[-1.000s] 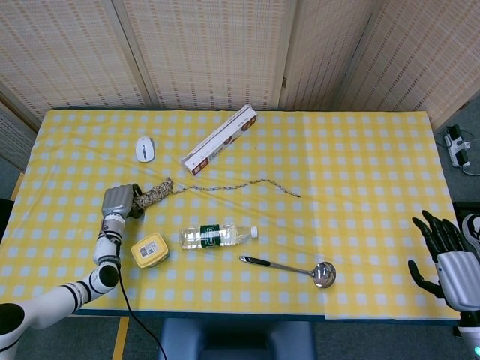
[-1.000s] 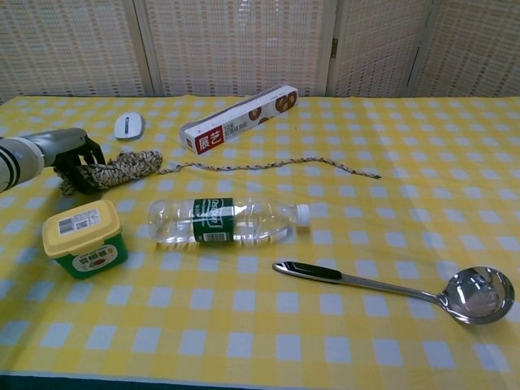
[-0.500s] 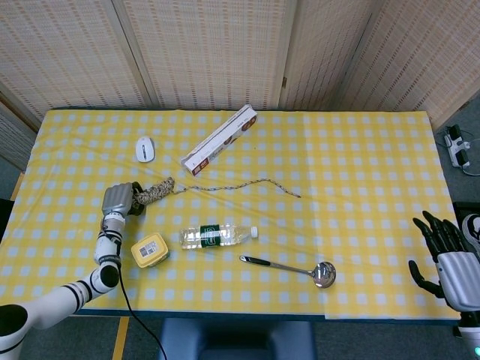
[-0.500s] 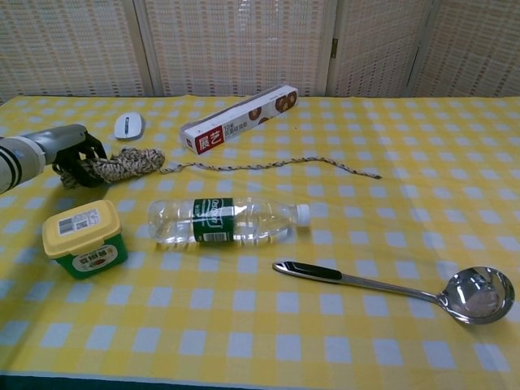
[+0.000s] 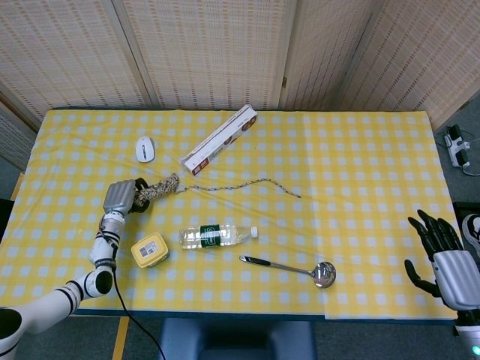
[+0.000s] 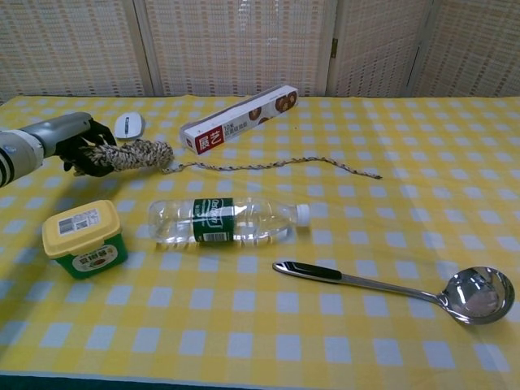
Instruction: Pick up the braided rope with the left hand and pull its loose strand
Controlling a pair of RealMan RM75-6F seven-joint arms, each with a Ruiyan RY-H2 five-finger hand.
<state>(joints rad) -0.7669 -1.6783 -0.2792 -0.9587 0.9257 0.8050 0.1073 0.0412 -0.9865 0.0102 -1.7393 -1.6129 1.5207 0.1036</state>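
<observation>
1. Braided rope is sitting in the left hand, its thick bundled end gripped by curled fingers and raised slightly off the tablecloth.
2. Its loose strand is trailing away from that hand, running lengthwise across the cloth and ending well apart from it.
3. Right hand is hanging above the table's near right corner, fingers spread, holding nothing.

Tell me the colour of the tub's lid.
Yellow lid on a green tub; clearest in the chest view.
</observation>
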